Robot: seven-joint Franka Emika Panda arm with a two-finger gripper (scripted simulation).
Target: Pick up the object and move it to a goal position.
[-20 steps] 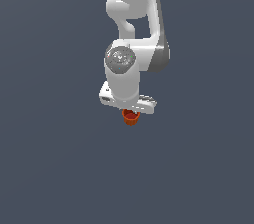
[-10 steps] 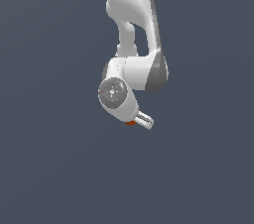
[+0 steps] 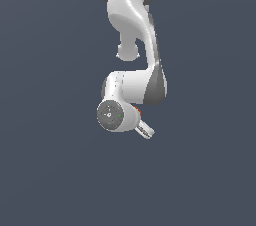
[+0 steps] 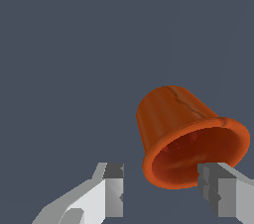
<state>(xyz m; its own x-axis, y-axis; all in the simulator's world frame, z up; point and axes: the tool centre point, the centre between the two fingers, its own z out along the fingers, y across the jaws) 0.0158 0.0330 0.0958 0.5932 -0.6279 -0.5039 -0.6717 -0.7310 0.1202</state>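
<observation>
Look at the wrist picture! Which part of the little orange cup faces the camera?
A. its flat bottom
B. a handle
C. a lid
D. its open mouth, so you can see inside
D: in the wrist view the orange cup is tipped so its wide rim and hollow inside face the camera, between the fingers of the gripper.

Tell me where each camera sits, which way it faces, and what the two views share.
Exterior view: off the arm, facing the white arm against plain grey; the cup is only an orange sliver behind the wrist.
Wrist view: on the wrist, looking past the gripper into the cup's open mouth; two fingers show.
Shared: the cup and the gripper.
</observation>
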